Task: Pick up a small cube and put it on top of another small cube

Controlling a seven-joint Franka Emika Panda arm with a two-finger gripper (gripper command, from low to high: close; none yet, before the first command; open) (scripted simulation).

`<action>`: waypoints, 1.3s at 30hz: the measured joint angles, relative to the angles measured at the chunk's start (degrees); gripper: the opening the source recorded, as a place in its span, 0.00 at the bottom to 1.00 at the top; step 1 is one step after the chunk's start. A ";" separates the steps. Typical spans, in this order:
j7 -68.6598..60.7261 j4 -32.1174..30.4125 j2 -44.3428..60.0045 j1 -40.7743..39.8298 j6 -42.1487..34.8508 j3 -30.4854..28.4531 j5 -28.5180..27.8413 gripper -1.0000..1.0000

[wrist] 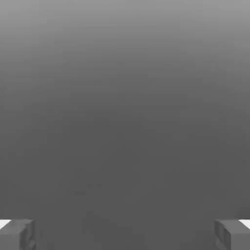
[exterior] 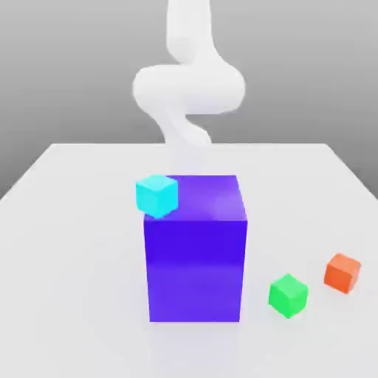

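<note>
Fingertips [wrist: 17,235] seen spread wide, nothing pinched by gripper [wrist: 125,235]. Small orange-red cube [exterior: 342,272] left untouched beside small green cube [exterior: 288,295]; approach presumably pending.

Open table around one tall block

The big blue-purple cube [exterior: 196,251] is the main obstacle; the small cyan cube [exterior: 157,196] touches its upper corner. To its right in the exterior view, the small green cube [exterior: 288,295] and small orange-red cube [exterior: 342,272] stand apart, with bare table [exterior: 66,280] around them.

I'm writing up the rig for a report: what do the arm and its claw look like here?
The arm is plain white, smooth and rounded, with bulging joints and no visible cables or markings. The claw has two blocky grey fingers with lighter, near-white patches on top.
</note>
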 joint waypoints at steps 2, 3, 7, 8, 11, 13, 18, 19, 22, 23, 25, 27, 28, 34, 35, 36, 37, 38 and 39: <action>-0.72 1.24 4.42 1.19 0.60 0.46 0.63 0.50; -0.98 1.82 6.54 1.82 0.91 0.67 0.84 0.50; -2.10 4.17 14.88 3.85 2.02 1.92 1.73 0.50; -2.33 4.74 16.95 4.24 2.32 2.37 1.90 0.50; -2.86 6.49 23.17 5.56 3.15 3.65 2.12 0.50; -3.02 7.65 27.31 6.38 3.72 4.61 2.02 0.50; -2.83 10.54 37.73 9.01 5.18 7.00 0.81 0.50; -2.66 11.12 39.82 9.83 5.47 7.31 0.39 0.50; -2.06 12.85 46.11 11.87 6.33 7.93 -1.05 0.50; -1.83 13.44 48.21 12.44 6.61 8.12 -1.59 0.50; -1.35 14.60 52.42 13.61 7.18 8.49 -2.72 0.50; -0.76 15.77 56.64 14.93 7.71 8.87 -4.00 0.50; -0.46 16.36 58.74 15.66 7.97 9.01 -4.65 0.50; 1.30 19.91 71.38 20.47 9.46 9.25 -8.61 0.50; 1.56 20.48 73.47 21.10 10.25 9.04 -9.15 0.50; 1.83 21.03 75.55 21.56 11.41 8.75 -9.63 0.50; 2.07 21.58 77.61 21.96 12.76 8.39 -10.04 0.50; 2.32 22.12 79.67 22.30 14.18 8.01 -10.42 0.50; 2.48 22.46 80.99 22.50 15.12 7.78 -10.68 0.00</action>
